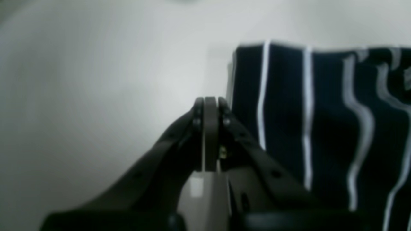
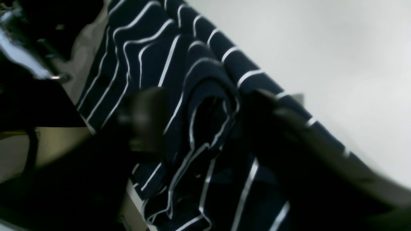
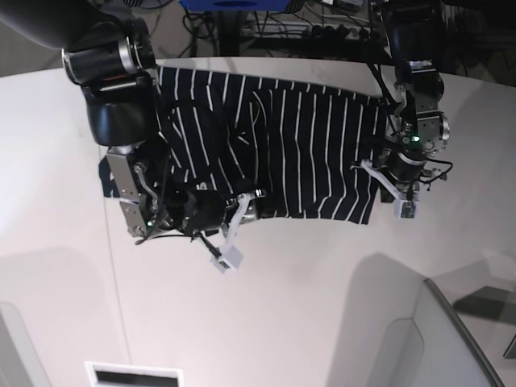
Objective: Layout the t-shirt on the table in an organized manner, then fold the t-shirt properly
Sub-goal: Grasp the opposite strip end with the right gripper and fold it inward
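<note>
The t-shirt, dark navy with thin white stripes, lies spread across the far part of the white table; its left part is rumpled under the arm on the left. In the left wrist view my left gripper is shut with nothing seen between its fingers. It hovers over bare table just left of the t-shirt's straight edge. In the right wrist view my right gripper stands open, its blurred fingers straddling a raised fold of the t-shirt without touching it.
Cables and dark equipment crowd the space behind the table's far edge. A pale grey moulded object sits at the near right. A white slotted panel shows at the bottom left.
</note>
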